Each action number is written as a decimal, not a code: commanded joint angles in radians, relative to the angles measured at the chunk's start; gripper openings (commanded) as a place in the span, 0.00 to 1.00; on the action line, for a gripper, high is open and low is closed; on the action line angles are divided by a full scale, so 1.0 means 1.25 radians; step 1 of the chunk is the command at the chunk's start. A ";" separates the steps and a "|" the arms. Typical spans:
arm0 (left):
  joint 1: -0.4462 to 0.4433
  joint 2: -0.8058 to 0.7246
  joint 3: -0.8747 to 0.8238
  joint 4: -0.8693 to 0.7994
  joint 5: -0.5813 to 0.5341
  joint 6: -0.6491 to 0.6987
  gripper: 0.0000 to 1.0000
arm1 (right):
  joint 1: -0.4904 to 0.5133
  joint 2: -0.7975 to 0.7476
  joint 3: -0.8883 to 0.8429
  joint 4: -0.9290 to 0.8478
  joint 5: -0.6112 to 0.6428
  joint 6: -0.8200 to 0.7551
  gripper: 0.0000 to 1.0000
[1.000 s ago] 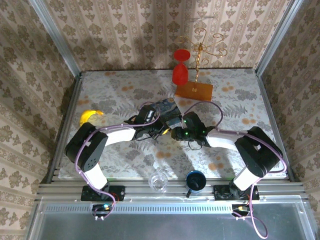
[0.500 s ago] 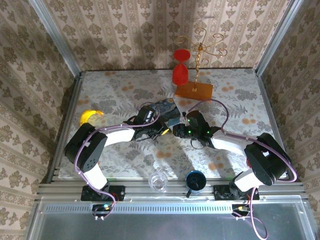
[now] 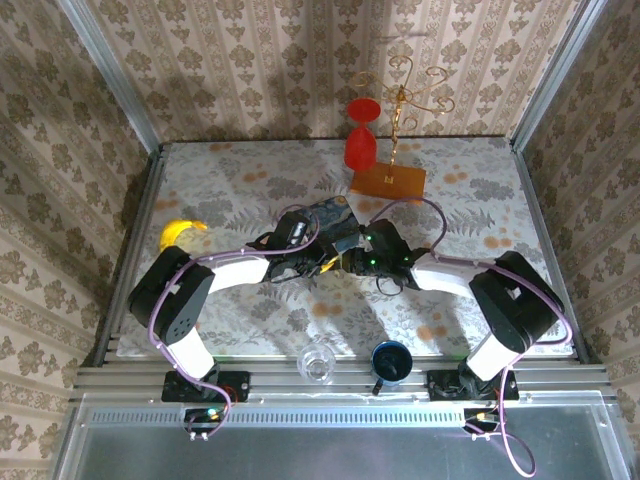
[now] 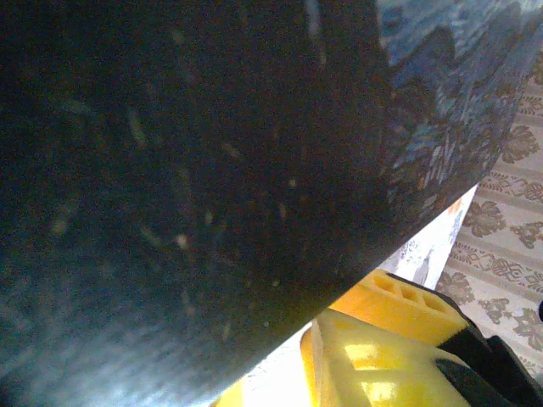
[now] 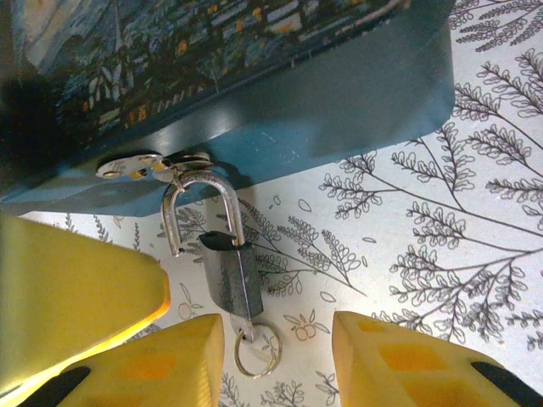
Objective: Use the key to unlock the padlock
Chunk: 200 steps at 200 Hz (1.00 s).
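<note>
The padlock (image 5: 231, 280) is a small dark body with a silvery shackle, and it hangs from the hasp of the blue painted tin (image 5: 339, 102). One shackle leg stands free of the body. The key (image 5: 242, 324) sits in the bottom of the lock, its ring lying on the table. My right gripper (image 5: 280, 365) is open; its yellow fingers (image 5: 170, 365) flank the key ring without touching it. In the left wrist view the tin (image 4: 170, 170) looms dark and blurred. My left gripper (image 4: 280, 381) sits beside it with a narrow gap between its fingers. From above, both grippers (image 3: 345, 260) meet at the tin's near edge.
A red goblet (image 3: 361, 140) and a gold wire stand (image 3: 400, 95) on an orange base (image 3: 387, 181) stand at the back. A yellow object (image 3: 178, 233) lies far left. A clear glass (image 3: 317, 363) and a dark blue cup (image 3: 390, 360) sit at the near edge.
The right arm swung out to the right, then came back toward the tin. The left arm has hardly moved.
</note>
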 commanded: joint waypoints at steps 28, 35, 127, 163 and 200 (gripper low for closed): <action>0.018 -0.083 -0.037 -0.113 -0.041 0.007 0.40 | -0.009 0.047 0.031 0.050 -0.031 -0.012 0.38; 0.019 -0.102 -0.035 -0.129 -0.053 0.019 0.44 | -0.010 0.054 0.032 0.058 -0.038 -0.006 0.38; 0.056 -0.232 0.044 -0.320 -0.331 0.327 1.00 | -0.020 0.092 0.041 0.113 -0.046 0.068 0.37; 0.102 -0.155 0.121 -0.372 -0.352 0.462 1.00 | -0.025 0.113 0.048 0.145 -0.071 0.081 0.36; 0.107 -0.059 0.207 -0.454 -0.416 0.561 1.00 | -0.030 0.128 0.053 0.157 -0.082 0.085 0.35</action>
